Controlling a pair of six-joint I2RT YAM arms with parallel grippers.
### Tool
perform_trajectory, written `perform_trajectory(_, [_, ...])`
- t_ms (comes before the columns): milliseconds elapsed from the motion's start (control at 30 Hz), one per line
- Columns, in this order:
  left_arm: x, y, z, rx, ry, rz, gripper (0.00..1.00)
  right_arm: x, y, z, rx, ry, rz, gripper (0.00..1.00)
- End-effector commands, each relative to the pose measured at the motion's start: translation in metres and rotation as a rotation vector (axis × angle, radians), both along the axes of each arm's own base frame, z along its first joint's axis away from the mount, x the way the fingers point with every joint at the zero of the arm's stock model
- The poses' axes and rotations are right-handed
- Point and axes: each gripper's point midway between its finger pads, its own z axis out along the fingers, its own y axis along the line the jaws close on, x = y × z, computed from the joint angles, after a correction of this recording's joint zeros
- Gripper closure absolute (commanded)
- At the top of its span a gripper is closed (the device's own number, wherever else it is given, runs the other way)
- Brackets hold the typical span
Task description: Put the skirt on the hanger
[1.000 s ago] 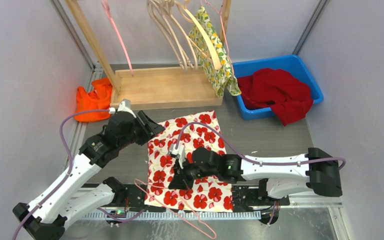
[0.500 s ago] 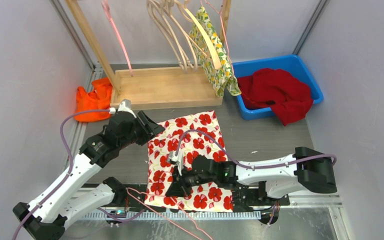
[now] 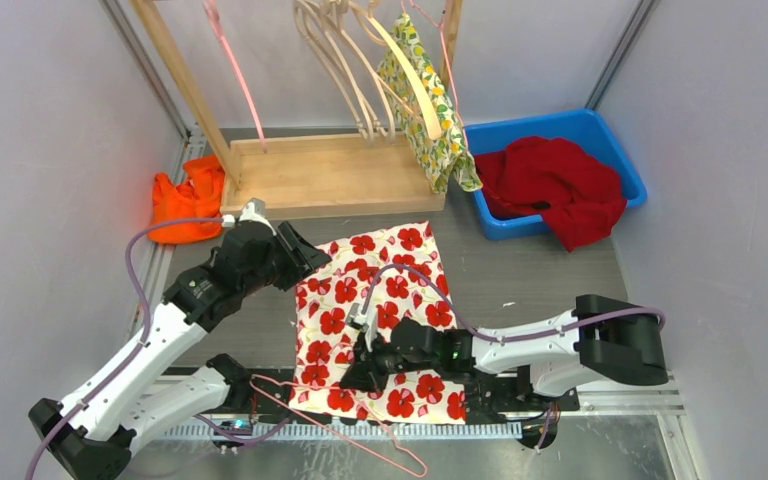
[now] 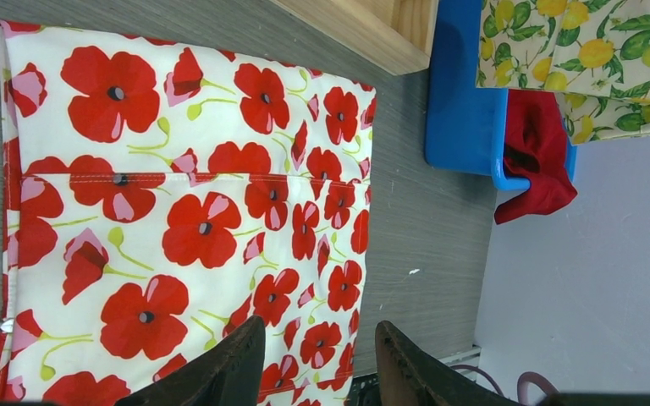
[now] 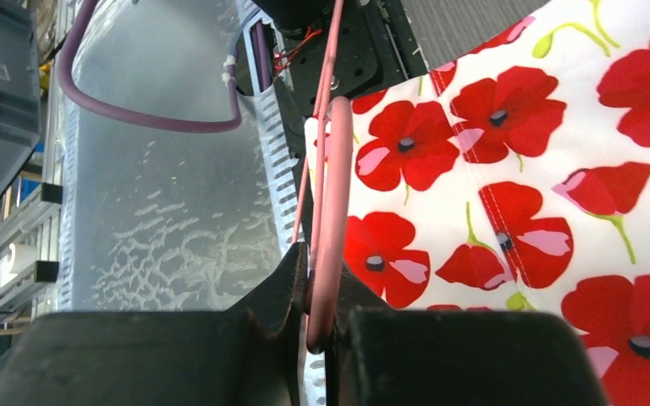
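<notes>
Skirt (image 3: 328, 322) flat beneath right jaws, hanger (image 5: 332, 199) between them

- The skirt (image 3: 375, 300) in the centre of the top view is white, printed with large red poppies with dark centres, pink flecks and thin green stems.
- The hanger (image 5: 332, 211) at the lower edge is pale pink.
- The bin (image 3: 505, 226) at the upper right is bright blue; the garment (image 3: 550, 185) in it is deep red.
- The cloth (image 3: 185, 205) at the left is vivid orange.
- The hanging garment (image 3: 430, 110) at the top is cream with yellow lemons and green leaves.
- The rack (image 3: 330, 175) is light natural wood.
- The left arm (image 3: 150, 345) and the right arm (image 3: 540, 345) are white and black, each with a purple cable.
- The table (image 3: 530, 270) is dark grey.
</notes>
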Motion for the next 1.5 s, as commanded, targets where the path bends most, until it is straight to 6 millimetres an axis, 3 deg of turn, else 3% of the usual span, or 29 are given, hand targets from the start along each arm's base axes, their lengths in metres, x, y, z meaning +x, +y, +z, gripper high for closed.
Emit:
perform_trajectory(0, [0.007, -0.003, 0.013, -0.009, -0.051, -0.011, 0.5, 0.012, -0.01, -0.009, -0.014, -0.027, -0.082, 0.99])
perform_trajectory(500, [0.009, -0.01, 0.016, 0.042, -0.036, -0.075, 0.5, 0.04, -0.038, -0.016, -0.122, -0.095, -0.245, 0.99])
perform_trajectory(867, [0.002, -0.008, 0.012, 0.074, -0.027, -0.114, 0.5, 0.074, -0.058, -0.011, -0.189, -0.176, -0.388, 0.99])
perform_trajectory(1133, [0.002, -0.009, 0.01, 0.072, -0.026, -0.122, 0.5, 0.086, -0.075, -0.013, -0.174, -0.148, -0.464, 0.99])
perform_trajectory(1467, [-0.007, -0.011, -0.007, 0.156, 0.019, -0.219, 0.52, 0.086, -0.073, -0.025, -0.273, -0.13, -0.4, 0.99])
